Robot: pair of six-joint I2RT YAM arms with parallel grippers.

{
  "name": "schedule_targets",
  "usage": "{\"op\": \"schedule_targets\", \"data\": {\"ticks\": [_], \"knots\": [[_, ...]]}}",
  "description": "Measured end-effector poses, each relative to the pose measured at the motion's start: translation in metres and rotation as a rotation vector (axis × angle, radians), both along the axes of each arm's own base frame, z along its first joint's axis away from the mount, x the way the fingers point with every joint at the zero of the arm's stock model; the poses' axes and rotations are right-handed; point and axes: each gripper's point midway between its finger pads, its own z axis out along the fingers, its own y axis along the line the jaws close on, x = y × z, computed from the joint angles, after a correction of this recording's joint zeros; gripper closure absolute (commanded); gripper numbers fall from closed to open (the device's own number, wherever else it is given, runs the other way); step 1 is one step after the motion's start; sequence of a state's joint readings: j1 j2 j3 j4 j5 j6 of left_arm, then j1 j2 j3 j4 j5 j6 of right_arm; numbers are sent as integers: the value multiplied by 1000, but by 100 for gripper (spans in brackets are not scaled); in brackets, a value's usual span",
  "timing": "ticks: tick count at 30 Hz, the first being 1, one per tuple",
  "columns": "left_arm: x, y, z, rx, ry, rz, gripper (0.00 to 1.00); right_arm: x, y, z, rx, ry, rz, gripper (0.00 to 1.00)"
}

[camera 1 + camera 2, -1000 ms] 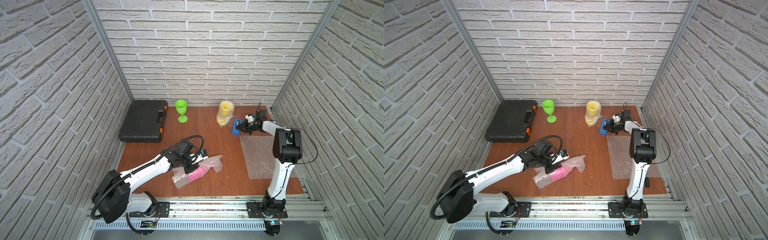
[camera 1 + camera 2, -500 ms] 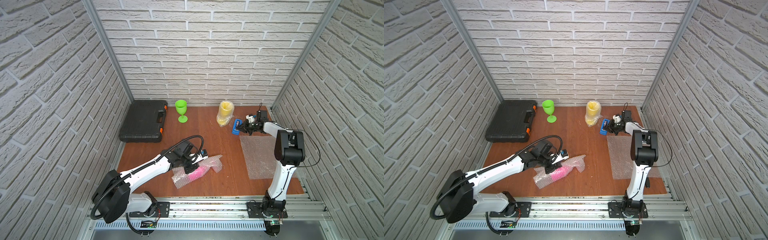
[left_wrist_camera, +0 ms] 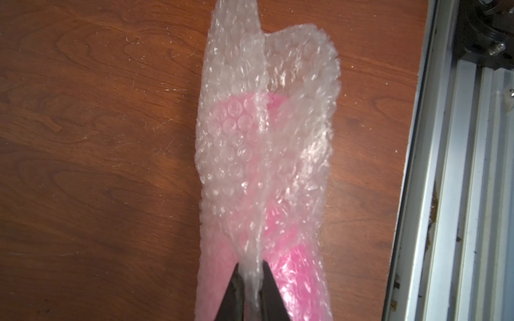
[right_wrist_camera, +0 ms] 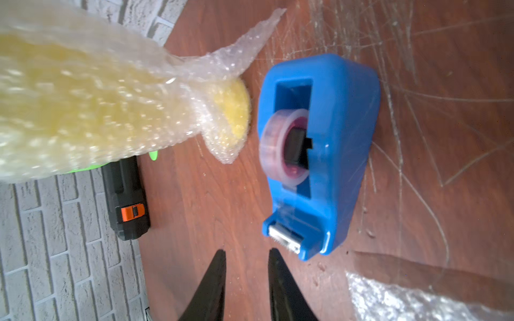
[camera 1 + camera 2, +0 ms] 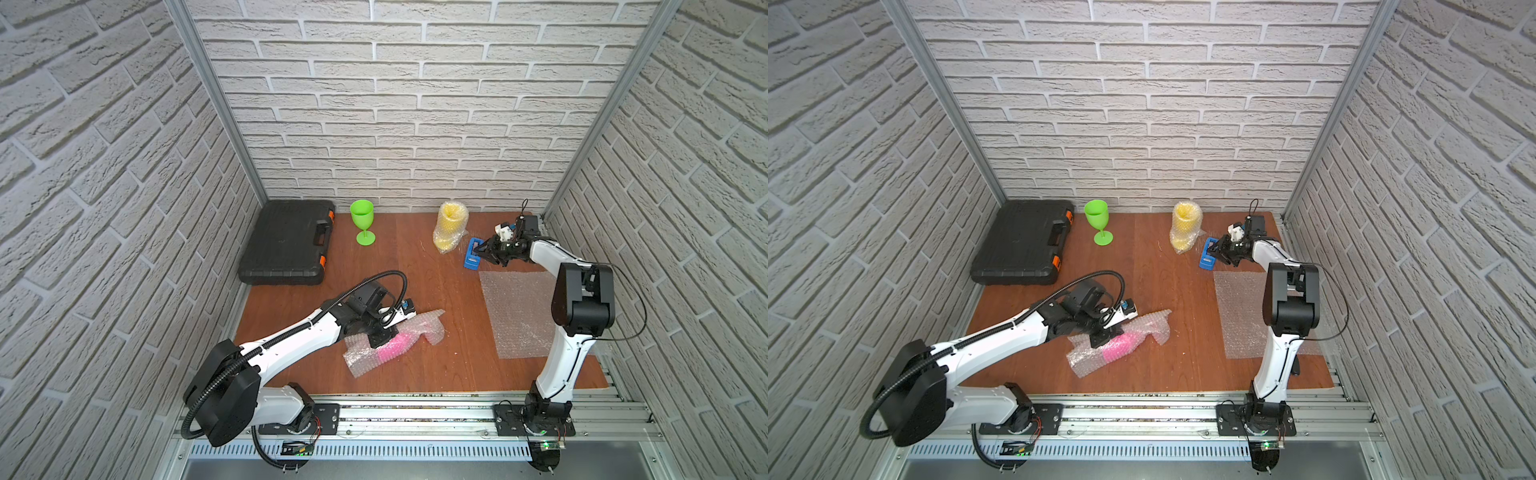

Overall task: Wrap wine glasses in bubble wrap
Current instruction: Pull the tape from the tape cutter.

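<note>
Pinching the gathered seam of the bubble wrap [image 3: 264,139] over the pink goblet [image 3: 292,264], left claw [image 3: 251,268] grips what looks like soft, light, slippery film; right claw [image 4: 246,254] spread, empty, by tape dispenser [image 4: 333,125].

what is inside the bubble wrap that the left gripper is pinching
A pink goblet lying on its side; its colour shows through the bubble wrap. The layers blur its shape, so stem and foot cannot be made out. The left gripper pinches a fold.
</note>
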State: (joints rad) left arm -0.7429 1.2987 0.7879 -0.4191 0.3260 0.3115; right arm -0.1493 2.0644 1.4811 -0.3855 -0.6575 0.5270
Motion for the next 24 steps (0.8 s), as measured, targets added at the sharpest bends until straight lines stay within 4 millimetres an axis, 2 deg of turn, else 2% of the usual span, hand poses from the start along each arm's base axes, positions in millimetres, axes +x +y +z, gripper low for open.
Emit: {"op": "schedule_targets", "data": {"ticks": [5,15,20,24], "knots": [[0,0,0,0,0,0,88,7,-3,-20,-3,33,-1,68],[0,0,0,0,0,0,88,15,5,-20,66,15,24,73],[0,0,0,1,0,0,88,22,9,-22,109,1,39,80],[0,0,0,1,0,0,88,21,8,-24,104,10,30,90]]}}
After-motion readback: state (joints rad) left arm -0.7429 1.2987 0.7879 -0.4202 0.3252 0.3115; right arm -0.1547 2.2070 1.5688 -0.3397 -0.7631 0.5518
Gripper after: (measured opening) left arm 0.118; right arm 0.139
